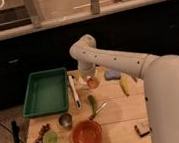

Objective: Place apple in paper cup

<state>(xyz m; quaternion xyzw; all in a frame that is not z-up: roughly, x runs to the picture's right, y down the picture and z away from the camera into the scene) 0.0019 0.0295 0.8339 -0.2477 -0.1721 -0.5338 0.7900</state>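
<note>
Gripper [88,78] low at the small round orange-red apple [93,83], its hold I cannot tell; probably the release step, next needs to finish opening and back away from the pale paper cup, which I cannot make out

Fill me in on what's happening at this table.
A one-armed robot is reaching across the wooden table. Its gripper is down near the far edge, right at the apple. I cannot tell whether the apple is held, or whether it sits in the paper cup, which is hard to pick out there. The green tray, banana, metal cup and red bowl lie apart from the gripper.
</note>
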